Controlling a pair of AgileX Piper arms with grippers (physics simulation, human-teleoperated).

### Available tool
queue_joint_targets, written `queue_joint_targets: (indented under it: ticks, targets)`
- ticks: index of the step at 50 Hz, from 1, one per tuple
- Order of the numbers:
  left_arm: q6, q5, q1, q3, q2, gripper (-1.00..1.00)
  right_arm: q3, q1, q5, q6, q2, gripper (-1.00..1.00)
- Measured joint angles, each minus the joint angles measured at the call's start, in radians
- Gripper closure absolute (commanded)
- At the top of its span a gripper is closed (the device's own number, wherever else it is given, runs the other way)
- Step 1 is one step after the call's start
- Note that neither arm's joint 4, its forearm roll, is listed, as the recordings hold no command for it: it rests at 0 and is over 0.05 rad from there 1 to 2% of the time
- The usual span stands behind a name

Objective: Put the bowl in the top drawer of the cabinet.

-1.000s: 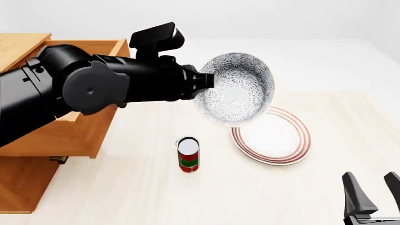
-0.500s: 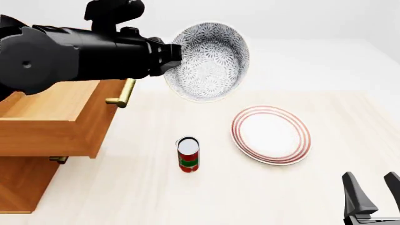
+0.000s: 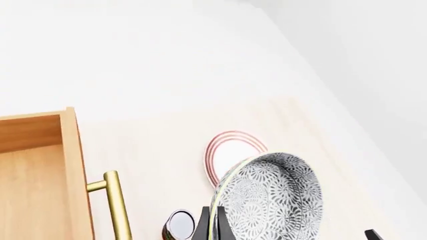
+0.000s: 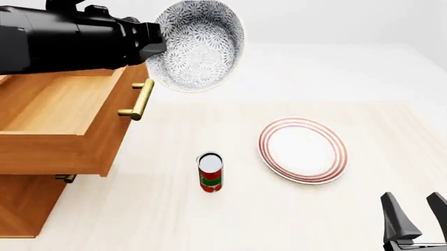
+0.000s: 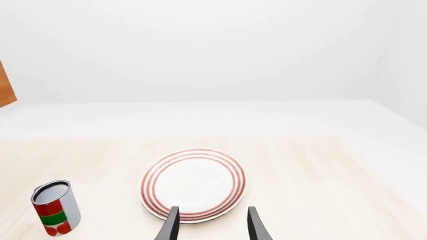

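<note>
The blue-grey patterned bowl (image 4: 199, 44) hangs in the air, tipped on its side with its mouth toward the camera. My left gripper (image 4: 155, 44) is shut on its rim; in the left wrist view the gripper (image 3: 211, 226) pinches the edge of the bowl (image 3: 273, 200). The bowl is level with the front of the top drawer (image 4: 56, 117), just right of its brass bar handle (image 4: 140, 99). The drawer stands pulled out of the cabinet (image 4: 21, 204) and its inside looks bare. My right gripper (image 4: 415, 219) rests open low at the near right, away from the bowl.
A red-and-green can (image 4: 209, 172) stands upright on the table below the bowl. A flat white plate with red rings (image 4: 302, 150) lies to its right, straight ahead of the right gripper (image 5: 212, 227). The lower drawer's small brass handle (image 4: 64, 178) shows under the open drawer.
The left arm has carried the bowl up and to the left, from above the plate to beside the drawer's handle. The right arm has stayed put.
</note>
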Motion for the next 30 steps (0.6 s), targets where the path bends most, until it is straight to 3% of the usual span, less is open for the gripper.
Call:
queue_joint_targets:
  ticks: [30]
  targets:
    - [0.001, 0.077, 0.111, -0.019, -0.116, 1.00, 0.000, 0.001, 0.000, 0.003, 0.001, -1.00]
